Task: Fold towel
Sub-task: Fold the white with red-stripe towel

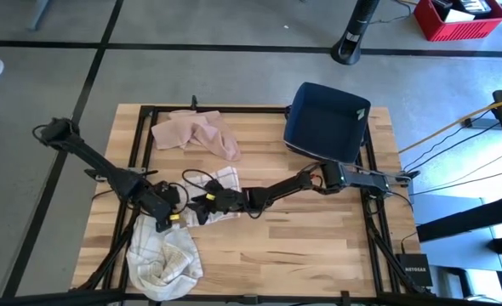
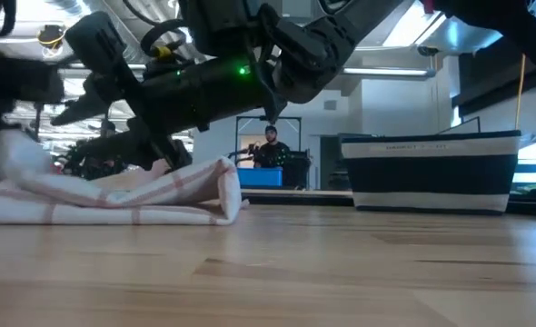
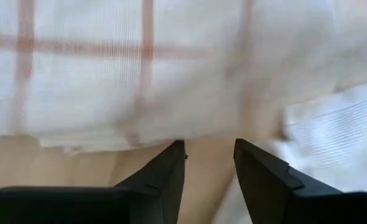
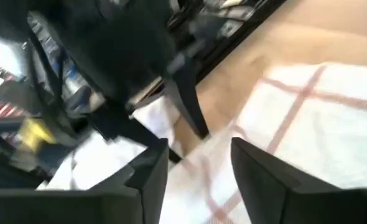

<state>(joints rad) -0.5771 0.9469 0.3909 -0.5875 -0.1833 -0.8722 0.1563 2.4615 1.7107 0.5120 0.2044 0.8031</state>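
High view: the towel (image 1: pixel 221 189) lies mid-desk between both grippers. Low view: it's folded flat. Left wrist: left fingers (image 3: pixel 165 177) parted, empty, at the towel's edge. Right wrist: right fingers (image 4: pixel 255 168) parted, empty. Best lift clear without dragging the fold.

Three towels (image 1: pixel 219 183), one basket (image 1: pixel 327 121), two pincers (image 1: pixel 202 206)

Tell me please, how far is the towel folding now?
Done: the checked towel already lies doubled over at mid-table. In hand: left gripper and right gripper stand open at its edge, gripping nothing. Left: the pink cloth and the crumpled white cloth look unfolded.
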